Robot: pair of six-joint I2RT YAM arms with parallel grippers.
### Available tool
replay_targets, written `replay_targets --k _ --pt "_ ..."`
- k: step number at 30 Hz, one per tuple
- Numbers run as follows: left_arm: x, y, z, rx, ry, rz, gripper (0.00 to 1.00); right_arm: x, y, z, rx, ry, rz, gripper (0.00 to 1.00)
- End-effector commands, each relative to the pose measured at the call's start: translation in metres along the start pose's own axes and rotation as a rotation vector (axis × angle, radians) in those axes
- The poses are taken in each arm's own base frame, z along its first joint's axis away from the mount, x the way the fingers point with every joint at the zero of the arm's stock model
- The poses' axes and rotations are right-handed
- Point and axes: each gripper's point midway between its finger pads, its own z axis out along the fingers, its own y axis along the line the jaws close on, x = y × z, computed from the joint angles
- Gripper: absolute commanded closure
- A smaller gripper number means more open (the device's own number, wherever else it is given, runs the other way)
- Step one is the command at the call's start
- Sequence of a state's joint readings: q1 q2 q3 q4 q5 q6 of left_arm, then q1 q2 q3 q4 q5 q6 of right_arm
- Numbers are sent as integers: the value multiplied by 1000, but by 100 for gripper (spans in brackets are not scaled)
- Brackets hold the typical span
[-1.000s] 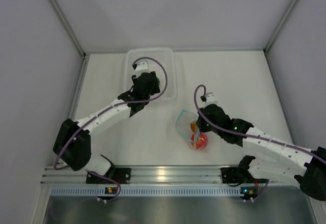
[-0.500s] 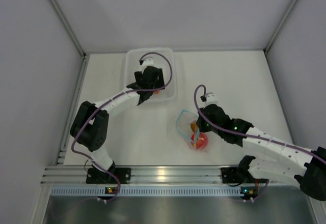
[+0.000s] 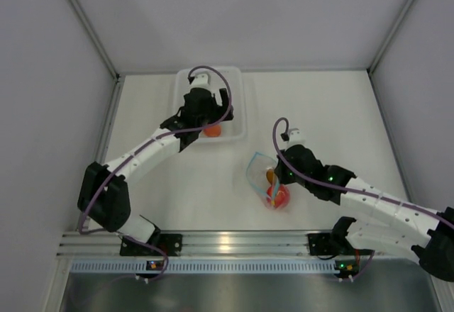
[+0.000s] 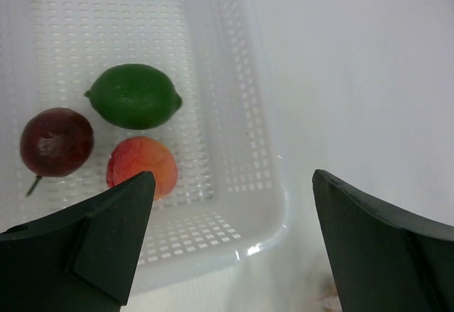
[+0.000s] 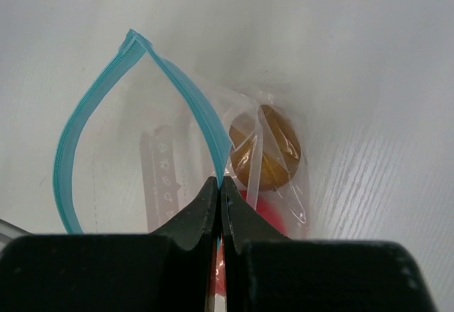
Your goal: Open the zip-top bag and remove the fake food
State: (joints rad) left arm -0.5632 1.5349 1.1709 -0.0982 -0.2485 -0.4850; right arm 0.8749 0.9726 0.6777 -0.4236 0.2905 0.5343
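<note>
Three fake fruits [image 4: 133, 96] lie in the tub [image 4: 237, 113]; two remain inside the zip-top bag [image 5: 120, 156], right of the tub. Your right claw [image 5: 221, 191] pinches its strip [image 5: 65, 163]; the left claw [image 4: 228, 184] gapes empty above the tub.

Red fruit [image 5: 268, 216] sits mostly hidden behind right gripper [image 5: 221, 184] jaws and zip-top bag [image 5: 188, 99] folds. From above, left arm [image 3: 152, 149] covers much of tub [image 3: 239, 106]. Left wrist view: orange fruit [image 4: 142, 176] lies partly behind a finger [image 4: 85, 248]; tub's left side runs off frame.
</note>
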Motion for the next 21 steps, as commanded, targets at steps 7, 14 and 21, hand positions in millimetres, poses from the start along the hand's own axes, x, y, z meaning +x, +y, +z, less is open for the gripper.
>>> replay_targets --k 7,14,21 --pt "25 -98 -86 323 37 16 2 -25 -3 -22 23 -42 -21 100" --pt "75 -169 -143 466 81 84 14 -15 -11 -34 27 -9 -43 100" --pt "123 -195 -165 466 112 136 24 -2 -25 -46 45 -16 -17 100"
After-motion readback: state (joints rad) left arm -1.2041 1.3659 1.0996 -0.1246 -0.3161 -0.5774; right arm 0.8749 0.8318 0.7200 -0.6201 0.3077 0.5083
